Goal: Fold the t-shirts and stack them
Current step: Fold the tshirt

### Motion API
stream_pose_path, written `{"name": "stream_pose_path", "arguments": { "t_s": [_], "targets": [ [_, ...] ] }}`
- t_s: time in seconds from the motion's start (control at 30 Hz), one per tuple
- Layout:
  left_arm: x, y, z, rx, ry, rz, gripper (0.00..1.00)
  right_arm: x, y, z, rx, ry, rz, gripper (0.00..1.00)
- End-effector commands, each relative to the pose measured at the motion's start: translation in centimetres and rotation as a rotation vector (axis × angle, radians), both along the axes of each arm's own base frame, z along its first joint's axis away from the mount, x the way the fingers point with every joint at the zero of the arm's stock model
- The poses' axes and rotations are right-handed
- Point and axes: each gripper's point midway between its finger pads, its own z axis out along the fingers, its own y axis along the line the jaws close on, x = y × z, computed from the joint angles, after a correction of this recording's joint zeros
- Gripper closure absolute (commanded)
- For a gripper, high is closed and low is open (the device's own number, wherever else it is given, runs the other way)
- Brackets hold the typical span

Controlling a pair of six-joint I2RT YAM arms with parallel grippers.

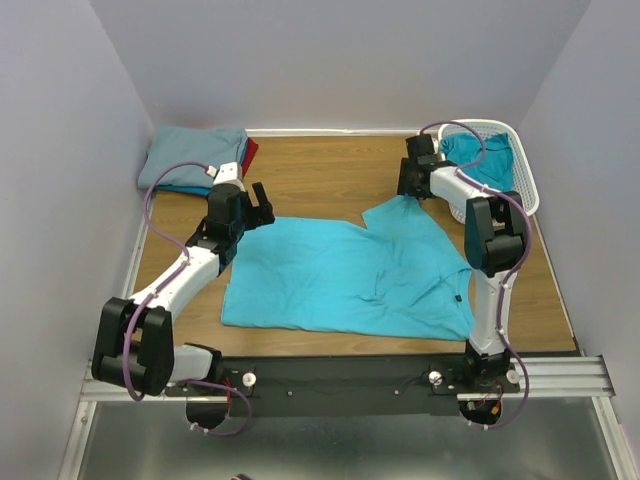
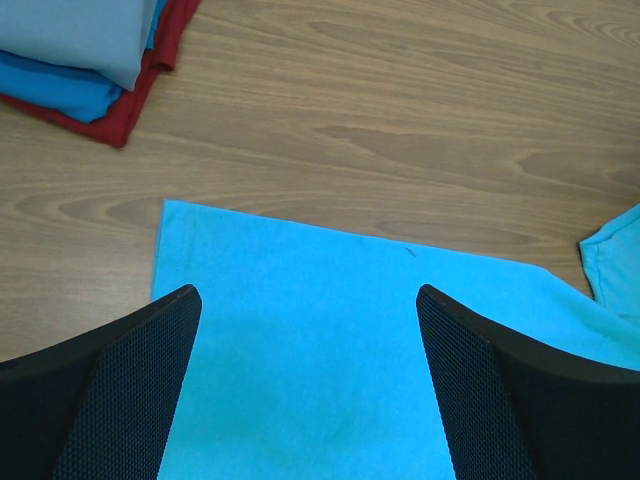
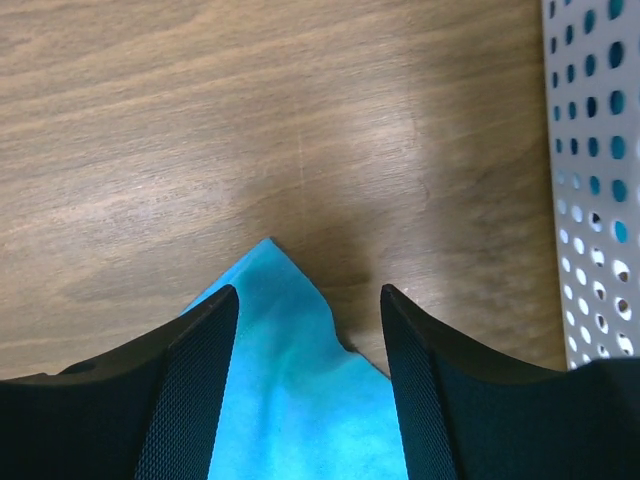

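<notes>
A bright turquoise t-shirt [image 1: 340, 275] lies spread flat on the wooden table. My left gripper [image 1: 258, 205] is open above its far left corner, and the cloth [image 2: 320, 340] shows between the jaws. My right gripper [image 1: 410, 185] is open above the tip of the shirt's far sleeve [image 3: 290, 360], which lies between the jaws ungripped. A stack of folded shirts [image 1: 195, 158], grey-blue over blue and red, sits at the far left corner; it also shows in the left wrist view [image 2: 90, 60]. A deeper teal shirt [image 1: 480, 155] lies in the basket.
A white lattice basket [image 1: 520, 170] stands at the far right; its wall shows in the right wrist view [image 3: 595, 180]. Grey walls enclose the table on three sides. Bare wood [image 1: 320, 175] lies between the stack and the basket.
</notes>
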Motion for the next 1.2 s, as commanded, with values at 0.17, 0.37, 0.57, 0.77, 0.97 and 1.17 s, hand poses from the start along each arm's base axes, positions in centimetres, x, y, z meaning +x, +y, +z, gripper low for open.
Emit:
{"name": "stream_pose_path", "arguments": {
  "t_s": [0.17, 0.37, 0.57, 0.77, 0.97, 1.17],
  "targets": [
    [0.4, 0.3, 0.1, 0.011, -0.007, -0.011, 0.04, 0.3, 1.1, -1.5, 0.031, 0.037, 0.065, 0.39],
    [0.4, 0.4, 0.0, 0.012, -0.002, -0.01, 0.04, 0.4, 1.5, -2.6, 0.037, 0.055, 0.09, 0.41],
    [0.3, 0.7, -0.2, 0.02, 0.003, 0.002, 0.04, 0.5, 1.6, -3.2, 0.042, 0.068, 0.103, 0.46],
    [0.3, 0.6, -0.5, 0.02, 0.013, -0.002, 0.04, 0.4, 1.8, -3.9, 0.043, 0.082, 0.122, 0.56],
    [0.4, 0.9, -0.7, 0.03, 0.018, 0.012, 0.04, 0.3, 1.7, -4.2, 0.041, 0.091, 0.133, 0.81],
    [1.2, 2.0, -2.3, 0.085, 0.086, 0.054, 0.05, 0.1, 1.5, -3.7, 0.038, 0.085, 0.134, 1.0]
  ]
}}
